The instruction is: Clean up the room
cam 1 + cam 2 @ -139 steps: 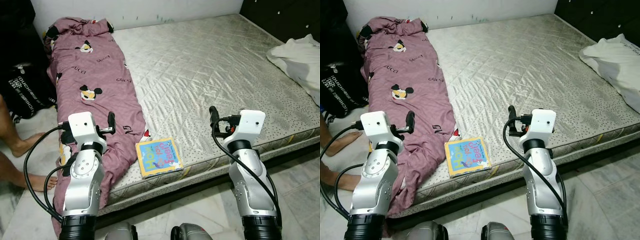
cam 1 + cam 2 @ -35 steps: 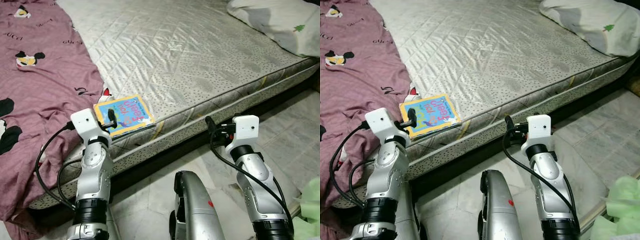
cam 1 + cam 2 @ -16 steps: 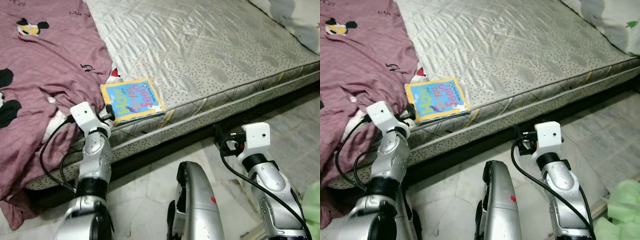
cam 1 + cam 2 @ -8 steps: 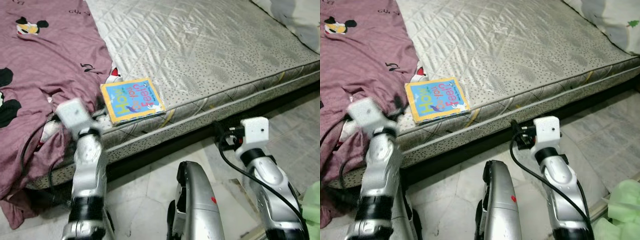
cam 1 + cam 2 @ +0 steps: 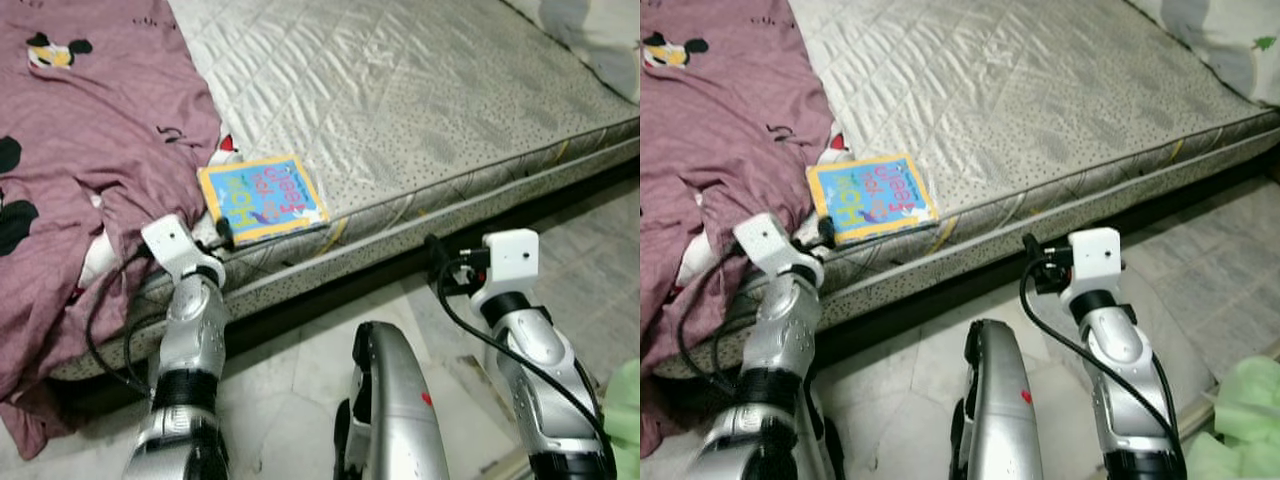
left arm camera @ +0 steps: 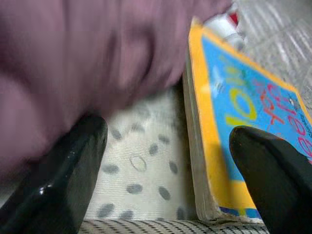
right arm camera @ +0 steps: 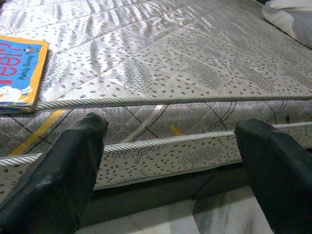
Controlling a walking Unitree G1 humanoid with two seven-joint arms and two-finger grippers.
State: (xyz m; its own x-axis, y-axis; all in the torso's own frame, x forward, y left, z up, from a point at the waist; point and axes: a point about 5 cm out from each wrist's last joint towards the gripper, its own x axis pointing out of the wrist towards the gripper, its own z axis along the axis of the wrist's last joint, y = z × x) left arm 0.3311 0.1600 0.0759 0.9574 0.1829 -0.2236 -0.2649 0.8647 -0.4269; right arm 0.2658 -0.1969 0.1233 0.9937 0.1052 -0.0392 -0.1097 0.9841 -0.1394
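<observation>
A bare quilted mattress (image 5: 420, 100) lies low on a pale marble floor (image 5: 290, 400), with a mauve printed blanket (image 5: 80, 130) spread over its left part and hanging off the near edge. A yellow-bordered blue picture book (image 5: 262, 197) lies flat near the mattress's front edge, its left side just beside the blanket's hem. The left gripper (image 6: 168, 161) sits at that edge with its fingers (image 6: 73, 165) spread wide and nothing between them; the book's near corner lies just ahead of one finger, the blanket just ahead of the other, and speckled mattress fabric lies in the gap. The right gripper (image 7: 170, 165) hangs in front of the mattress's side wall, fingers apart and empty, with the book well off toward the robot's left. A white pillow (image 5: 1220, 40) rests on the mattress far beyond the right gripper. Something pale green (image 5: 1240, 410) lies on the floor by the right arm.
</observation>
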